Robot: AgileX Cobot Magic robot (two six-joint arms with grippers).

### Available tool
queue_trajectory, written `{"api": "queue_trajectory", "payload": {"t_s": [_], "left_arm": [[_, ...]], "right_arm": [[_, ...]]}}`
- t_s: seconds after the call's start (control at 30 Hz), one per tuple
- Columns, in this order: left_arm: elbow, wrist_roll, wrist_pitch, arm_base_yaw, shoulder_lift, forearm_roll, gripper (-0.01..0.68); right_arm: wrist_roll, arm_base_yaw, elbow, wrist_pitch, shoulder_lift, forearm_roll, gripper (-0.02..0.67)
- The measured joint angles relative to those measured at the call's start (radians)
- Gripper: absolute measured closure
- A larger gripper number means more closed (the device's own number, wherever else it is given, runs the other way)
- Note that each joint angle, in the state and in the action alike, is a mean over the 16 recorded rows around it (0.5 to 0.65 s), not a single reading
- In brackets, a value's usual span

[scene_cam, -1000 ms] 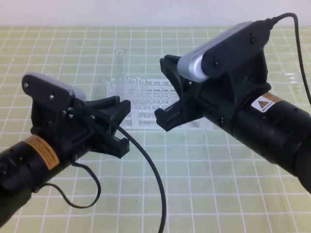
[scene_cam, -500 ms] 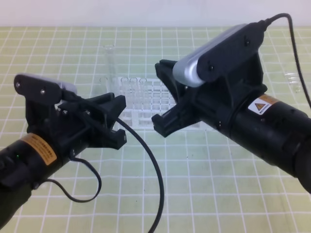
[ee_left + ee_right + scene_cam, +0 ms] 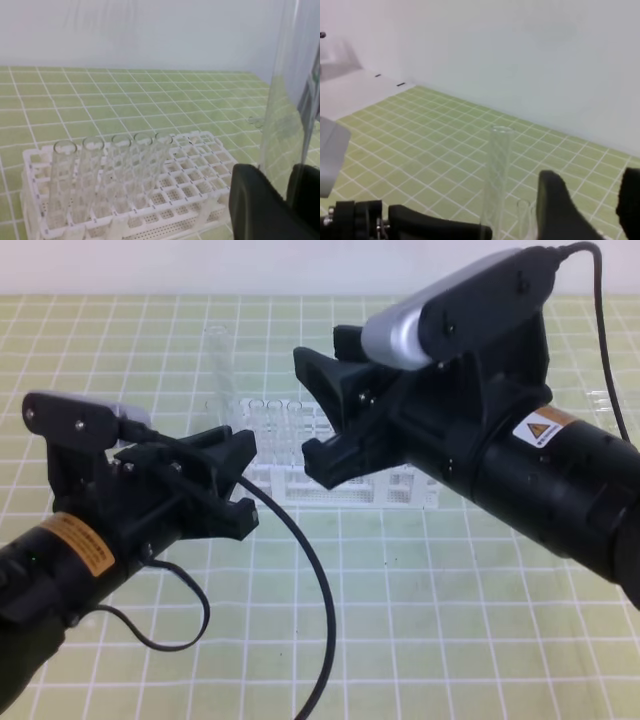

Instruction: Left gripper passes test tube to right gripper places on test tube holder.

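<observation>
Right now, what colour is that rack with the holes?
White test tube holder, clearest in the left wrist view.

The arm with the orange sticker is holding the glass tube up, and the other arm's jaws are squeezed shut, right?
Not quite. The left gripper does hold the test tube upright, but the right gripper has its jaws spread apart, not squeezed shut. The right wrist view shows the gap between its two black fingers, with the tube standing off to their left.
</observation>
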Motion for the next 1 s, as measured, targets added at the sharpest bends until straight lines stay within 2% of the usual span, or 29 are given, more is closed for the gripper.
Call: {"api": "queue_trajectory", "payload": {"t_s": [0.17, 0.6, 1.0], "left_arm": [[0.0, -0.001, -0.003, 0.0, 0.0, 0.0, 0.63], [-0.001, 0.008, -0.007, 0.0, 0.001, 0.007, 0.63], [-0.004, 0.016, 0.006, 0.0, 0.002, 0.022, 0.643]], "right_arm": [[0.029, 0.0, -0.013, -0.005, 0.017, -0.003, 0.374], [0.059, 0.004, -0.082, 0.005, 0.094, -0.018, 0.265], [0.063, 0.032, -0.128, -0.012, 0.15, -0.033, 0.238]]}}
